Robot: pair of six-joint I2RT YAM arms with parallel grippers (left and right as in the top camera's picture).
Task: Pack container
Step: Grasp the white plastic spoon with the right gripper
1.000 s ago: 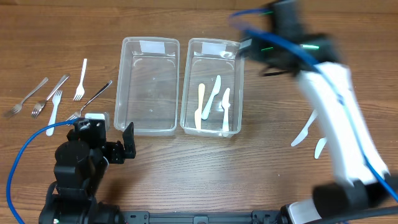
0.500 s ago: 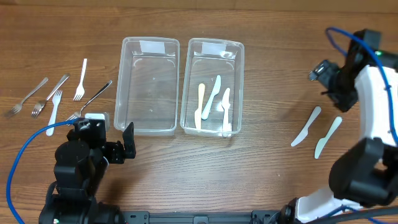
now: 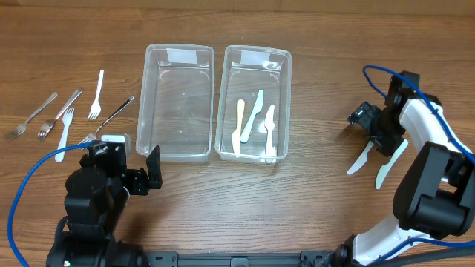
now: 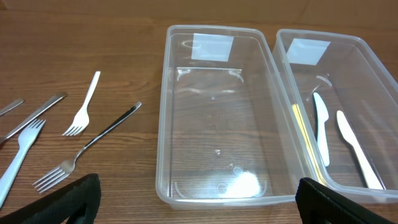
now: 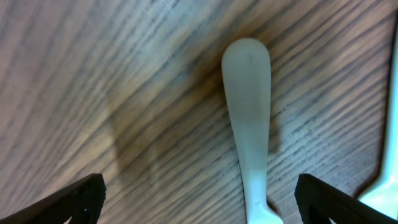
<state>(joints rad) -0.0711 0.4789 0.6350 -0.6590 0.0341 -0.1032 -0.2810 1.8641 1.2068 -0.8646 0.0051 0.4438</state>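
Swung off the knife-filled container (image 3: pixel 253 55), the right pincer (image 3: pixel 373 130) hovers wide open over a white knife (image 3: pixel 358 163) to the container's right.

Containers (image 3: pixel 178 104) were clear plastic, glossy. Knife (image 5: pixel 247 124) – white plastic, matt. Forks (image 3: pixel 113 118) – some polished metal, some white plastic. Table (image 3: pixel 312 200) was smooth wood-grain.

A wooden table (image 3: pixel 312 208) filled every view, its brown top marked with long streaks of grain. The light was even and soft, casting only faint shadows. Beyond the far edge stood a plain tan surface (image 4: pixel 124 5), too little shown to name
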